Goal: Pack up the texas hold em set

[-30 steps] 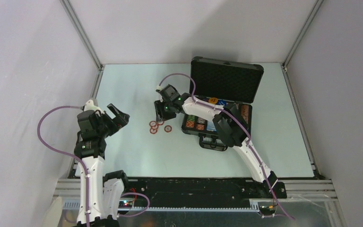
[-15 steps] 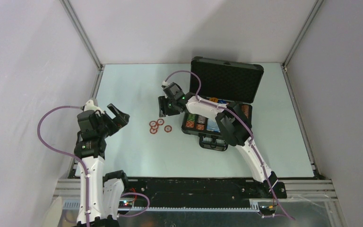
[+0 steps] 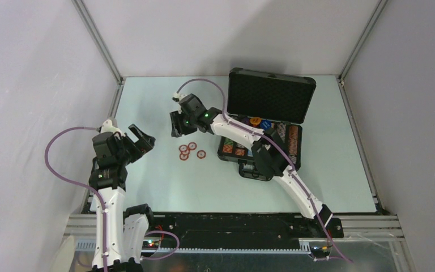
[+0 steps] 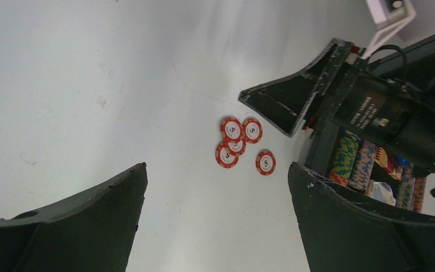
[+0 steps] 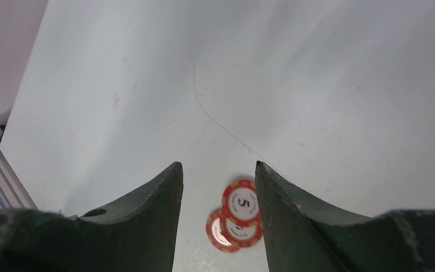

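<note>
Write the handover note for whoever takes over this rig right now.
Left end effector: open, empty, over the table's left side.
Right end effector: open, empty, above the loose chips.
Things: black case open with its lid up and chip rows inside. Five red-white chips lie on the table left of it, some overlapping.
Done: chip rows packed.
Left: put the five chips in, then shut the lid.

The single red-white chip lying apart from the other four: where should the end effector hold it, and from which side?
Probably its rim, from straight above: the single chip lies flat on the table with bare space all around, so opposite edges can be pinched.
</note>
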{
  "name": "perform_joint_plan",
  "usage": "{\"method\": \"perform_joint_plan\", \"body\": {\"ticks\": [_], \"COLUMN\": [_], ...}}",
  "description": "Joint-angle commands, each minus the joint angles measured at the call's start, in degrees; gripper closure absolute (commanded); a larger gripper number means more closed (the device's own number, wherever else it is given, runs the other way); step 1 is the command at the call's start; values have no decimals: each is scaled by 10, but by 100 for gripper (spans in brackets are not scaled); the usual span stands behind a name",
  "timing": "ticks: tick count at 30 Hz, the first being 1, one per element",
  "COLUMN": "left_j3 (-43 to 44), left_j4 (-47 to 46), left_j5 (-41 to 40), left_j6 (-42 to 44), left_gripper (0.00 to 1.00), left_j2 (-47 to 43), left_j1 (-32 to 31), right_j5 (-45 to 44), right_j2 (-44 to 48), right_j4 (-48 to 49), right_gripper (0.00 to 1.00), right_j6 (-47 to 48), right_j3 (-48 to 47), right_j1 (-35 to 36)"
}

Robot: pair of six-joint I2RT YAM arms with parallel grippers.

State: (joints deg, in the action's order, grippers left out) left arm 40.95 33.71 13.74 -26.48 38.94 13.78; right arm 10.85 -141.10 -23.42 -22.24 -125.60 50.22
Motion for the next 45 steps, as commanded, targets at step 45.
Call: {"method": "perform_joint_plan", "body": {"ticks": [45], "left_j3": [-5], "left_j4": [-9], "left_j5": [12], "left_j6": [5], "left_gripper": [1], "left_j2": [-12], "left_j1": [-2], "right_j5": [-169], "right_j2": [-109], "right_j4": [-163], "right_gripper": [33], "right_j6": [69], "right_j3": [-123], "right_j1": [67]}}
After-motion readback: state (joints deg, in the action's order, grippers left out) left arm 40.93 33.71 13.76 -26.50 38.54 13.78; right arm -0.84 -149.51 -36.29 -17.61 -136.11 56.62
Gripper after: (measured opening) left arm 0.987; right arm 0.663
